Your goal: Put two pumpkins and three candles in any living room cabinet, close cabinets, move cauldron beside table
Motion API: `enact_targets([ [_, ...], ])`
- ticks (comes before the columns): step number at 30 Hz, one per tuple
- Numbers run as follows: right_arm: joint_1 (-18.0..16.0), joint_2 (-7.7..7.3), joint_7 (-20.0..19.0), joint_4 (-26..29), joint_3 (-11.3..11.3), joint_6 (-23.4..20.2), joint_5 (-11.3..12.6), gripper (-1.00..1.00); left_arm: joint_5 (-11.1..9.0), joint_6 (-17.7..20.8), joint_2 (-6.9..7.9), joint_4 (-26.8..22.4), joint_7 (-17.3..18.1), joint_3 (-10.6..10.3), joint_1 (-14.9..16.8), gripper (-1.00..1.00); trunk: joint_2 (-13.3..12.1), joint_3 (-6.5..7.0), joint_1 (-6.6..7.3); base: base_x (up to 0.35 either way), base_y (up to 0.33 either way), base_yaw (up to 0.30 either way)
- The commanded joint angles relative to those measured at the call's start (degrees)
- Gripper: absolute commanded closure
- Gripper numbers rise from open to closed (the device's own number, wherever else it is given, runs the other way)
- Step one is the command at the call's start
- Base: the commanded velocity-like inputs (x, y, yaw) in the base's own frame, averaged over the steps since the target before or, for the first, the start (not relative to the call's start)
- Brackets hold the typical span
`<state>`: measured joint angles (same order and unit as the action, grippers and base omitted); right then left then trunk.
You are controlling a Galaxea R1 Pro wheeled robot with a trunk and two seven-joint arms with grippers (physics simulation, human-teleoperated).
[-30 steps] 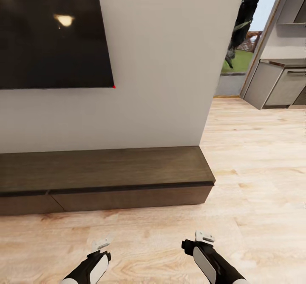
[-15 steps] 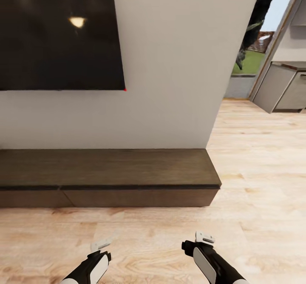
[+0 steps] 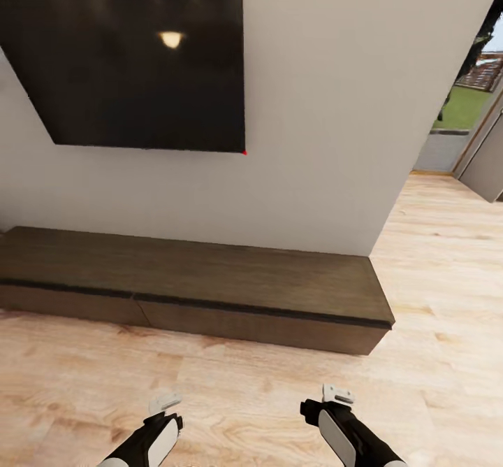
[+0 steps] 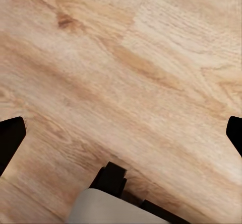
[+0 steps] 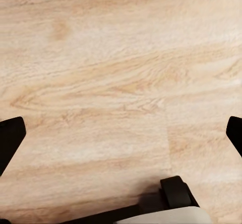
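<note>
The long, low dark-brown cabinet [image 3: 209,275] runs along the foot of the white wall ahead of me. Its two visible drawer fronts sit flush and shut, and its top is bare. The pumpkins, candles, cauldron and table are out of view. My left gripper [image 3: 165,405] and right gripper [image 3: 337,393] hang low over the wooden floor in front of the cabinet, well short of it. In the left wrist view the left gripper [image 4: 121,133] is open with only floorboards between its fingers. The right gripper [image 5: 121,133] is open over floorboards too.
A large black screen [image 3: 140,68] hangs on the wall above the cabinet. Light wood floor [image 3: 265,376] lies between me and the cabinet and stretches past its right end towards a doorway [image 3: 468,124] with greenery outside.
The whole view has swung left: the screen and cabinet now sit further right and show more of their length, and the doorway has slid to the right edge. Both arms hold the same pose.
</note>
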<state>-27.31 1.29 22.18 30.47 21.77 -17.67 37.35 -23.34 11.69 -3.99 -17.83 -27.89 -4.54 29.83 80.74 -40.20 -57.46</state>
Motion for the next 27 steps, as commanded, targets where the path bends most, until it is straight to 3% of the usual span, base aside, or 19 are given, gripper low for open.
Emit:
enact_targets([
  [1,0.0,-0.06,0.5,0.1,0.4,-0.2,0.4,-1.0,-0.3,0.4,0.03,-0.1,-0.4,-0.5,0.0,-1.0,-0.4,0.14,0.23,0.0,0.0,0.283],
  [22,0.0,-0.06,0.5,0.0,0.4,-0.2,0.4,-1.0,-0.3,0.4,0.05,-0.1,-0.4,-0.5,0.0,-1.0,-8.8,3.91,4.84,0.0,0.0,0.283],
  [27,0.0,-0.06,0.5,0.0,1.6,1.0,0.6,-1.0,-0.3,0.4,0.03,-0.1,-0.4,-0.5,0.0,-1.0,-10.8,4.8,5.94,0.0,0.0,0.283],
])
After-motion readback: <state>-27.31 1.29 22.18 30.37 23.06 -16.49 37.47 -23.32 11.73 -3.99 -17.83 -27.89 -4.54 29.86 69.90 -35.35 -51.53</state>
